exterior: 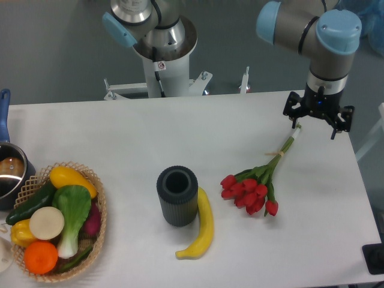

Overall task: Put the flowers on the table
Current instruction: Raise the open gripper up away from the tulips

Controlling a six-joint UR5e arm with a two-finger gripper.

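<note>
The flowers [252, 187], a bunch of red tulip buds on green stems tied with a band, lie flat on the white table [120, 138] right of centre. The buds point toward the front left and the stem ends toward the back right. My gripper [318, 125] hangs well above the stem ends near the table's right edge. Its fingers are spread apart and hold nothing.
A dark ribbed cylindrical vase [177, 195] stands upright at centre front, with a yellow banana [201, 231] lying against its right side. A wicker basket [99, 237] of vegetables sits at the front left. A pot [9, 171] with a blue handle is at the left edge.
</note>
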